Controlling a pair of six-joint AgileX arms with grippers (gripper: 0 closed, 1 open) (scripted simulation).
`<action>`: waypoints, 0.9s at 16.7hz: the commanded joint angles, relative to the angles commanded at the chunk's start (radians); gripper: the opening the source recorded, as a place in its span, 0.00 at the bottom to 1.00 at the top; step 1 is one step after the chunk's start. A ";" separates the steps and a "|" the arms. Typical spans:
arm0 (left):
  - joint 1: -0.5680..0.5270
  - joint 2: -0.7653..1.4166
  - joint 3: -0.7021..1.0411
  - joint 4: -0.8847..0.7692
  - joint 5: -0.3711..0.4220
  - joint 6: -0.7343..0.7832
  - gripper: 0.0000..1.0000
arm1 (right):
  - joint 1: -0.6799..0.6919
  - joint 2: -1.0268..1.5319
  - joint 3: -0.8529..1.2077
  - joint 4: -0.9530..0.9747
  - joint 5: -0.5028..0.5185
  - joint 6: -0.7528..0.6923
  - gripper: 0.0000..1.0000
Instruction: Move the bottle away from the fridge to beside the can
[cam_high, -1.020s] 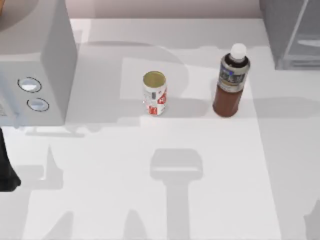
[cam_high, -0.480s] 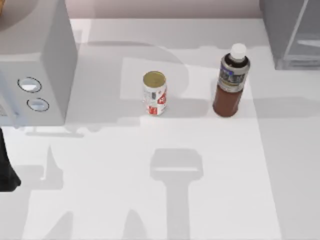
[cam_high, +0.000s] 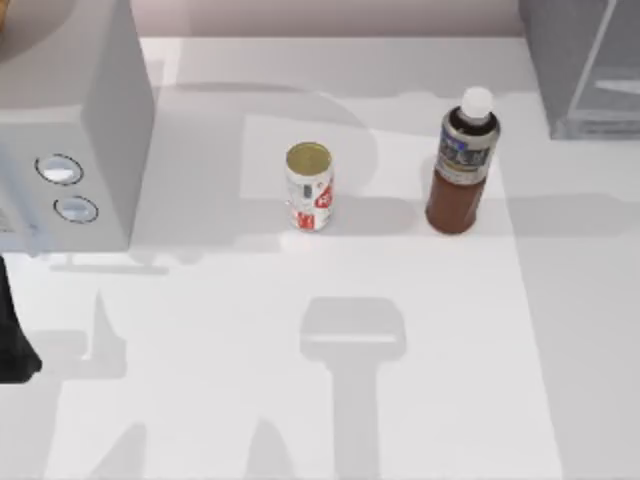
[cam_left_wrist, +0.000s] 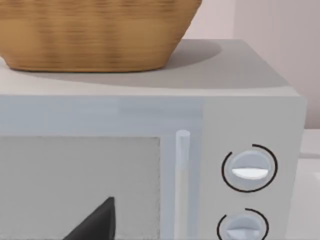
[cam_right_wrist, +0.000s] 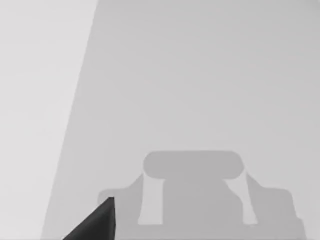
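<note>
The brown bottle (cam_high: 460, 180) with a white cap stands upright on the table, right of centre. Close to its back right is the dark-grey fridge (cam_high: 575, 60). The small white can (cam_high: 309, 190), with red marks and a gold top, stands upright well to the bottle's left, with bare table between them. My left arm (cam_high: 12, 340) is parked at the table's left edge, far from both. A dark part of my left gripper (cam_left_wrist: 97, 222) faces the microwave front. A dark part of my right gripper (cam_right_wrist: 97, 222) hangs over bare table.
A light grey microwave (cam_high: 70, 120) with two round dials (cam_left_wrist: 249, 169) fills the back left, and a woven basket (cam_left_wrist: 95, 35) sits on top of it. Arm shadows lie across the white tabletop (cam_high: 300, 400) in front.
</note>
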 joint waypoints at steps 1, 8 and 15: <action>0.000 0.000 0.000 0.000 0.000 0.000 1.00 | -0.051 0.047 0.026 0.003 -0.037 -0.051 1.00; 0.000 0.000 0.000 0.000 0.000 0.000 1.00 | -0.612 0.653 0.254 0.017 -0.385 -0.692 1.00; 0.000 0.000 0.000 0.000 0.000 0.000 1.00 | -1.320 1.473 0.477 -0.004 -0.694 -1.517 1.00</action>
